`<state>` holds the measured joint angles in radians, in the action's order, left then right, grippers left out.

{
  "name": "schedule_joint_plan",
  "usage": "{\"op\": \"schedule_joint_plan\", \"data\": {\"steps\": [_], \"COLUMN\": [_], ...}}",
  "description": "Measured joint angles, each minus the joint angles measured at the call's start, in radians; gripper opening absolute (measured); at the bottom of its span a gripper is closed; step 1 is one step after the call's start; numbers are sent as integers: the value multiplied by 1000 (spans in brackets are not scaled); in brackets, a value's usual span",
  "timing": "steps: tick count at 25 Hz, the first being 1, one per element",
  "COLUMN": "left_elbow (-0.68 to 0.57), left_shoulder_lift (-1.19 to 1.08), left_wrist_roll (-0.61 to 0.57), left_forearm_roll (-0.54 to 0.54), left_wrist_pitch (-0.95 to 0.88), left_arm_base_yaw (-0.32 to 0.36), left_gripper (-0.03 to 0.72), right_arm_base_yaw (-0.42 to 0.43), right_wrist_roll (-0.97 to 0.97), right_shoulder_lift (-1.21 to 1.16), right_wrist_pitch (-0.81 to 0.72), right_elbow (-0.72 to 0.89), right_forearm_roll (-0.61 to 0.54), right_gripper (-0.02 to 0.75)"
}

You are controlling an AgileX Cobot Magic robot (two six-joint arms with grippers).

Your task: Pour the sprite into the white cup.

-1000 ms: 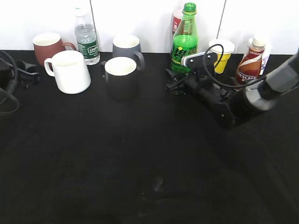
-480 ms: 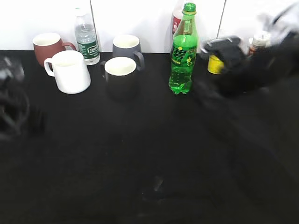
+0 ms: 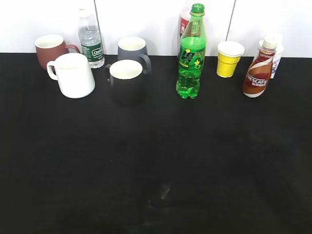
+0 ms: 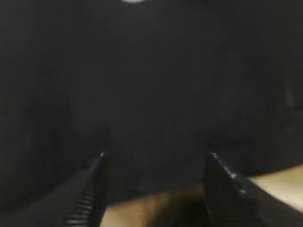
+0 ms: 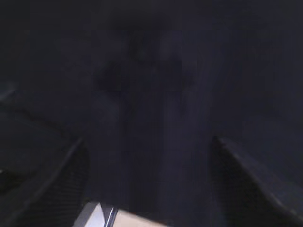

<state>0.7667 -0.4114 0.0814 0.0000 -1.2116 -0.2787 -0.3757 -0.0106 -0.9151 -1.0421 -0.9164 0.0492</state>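
The sprite (image 3: 191, 53), a tall green bottle with a green cap, stands upright at the back of the black table, right of centre. The white cup (image 3: 74, 74), a large white mug with its handle to the left, stands at the back left. Neither arm shows in the exterior view. My left gripper (image 4: 156, 163) is open and empty over the black cloth near a tan edge. My right gripper (image 5: 149, 151) is open and empty over dark cloth, in a blurred view. Neither wrist view shows the bottle; the left one shows just an edge of the cup at the top.
A black mug (image 3: 126, 80) and a grey mug (image 3: 132, 48) stand between cup and sprite. A brown-red mug (image 3: 49, 48) and a small water bottle (image 3: 90, 39) are at the back left. A yellow cup (image 3: 229, 58) and a Nescafe bottle (image 3: 258, 73) are at the back right.
Both arms have swept out of the exterior view, the right one away from the sprite. The sprite stands in the same place as one second ago.
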Motion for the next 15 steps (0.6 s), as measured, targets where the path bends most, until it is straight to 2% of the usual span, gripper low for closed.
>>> {"op": "schedule_joint_plan", "data": {"steps": [3, 7, 15], "left_elbow": [-121, -219, -233], "left_shoulder_lift": [284, 320, 320], "left_wrist_roll": [-5, -6, -19], "left_forearm_roll": [11, 22, 23], "left_wrist_pitch": [10, 141, 154], "left_arm_base_yaw": [-1, -2, -3], "left_gripper": [569, 571, 566], "right_arm_base_yaw": [0, 0, 0], "right_wrist_roll": [0, 1, 5], "right_shoulder_lift": [327, 694, 754], "right_wrist_pitch": [-16, -20, -17], "right_elbow": [225, 408, 421], "right_forearm_roll": [0, 2, 3], "right_gripper": [588, 588, 587]}}
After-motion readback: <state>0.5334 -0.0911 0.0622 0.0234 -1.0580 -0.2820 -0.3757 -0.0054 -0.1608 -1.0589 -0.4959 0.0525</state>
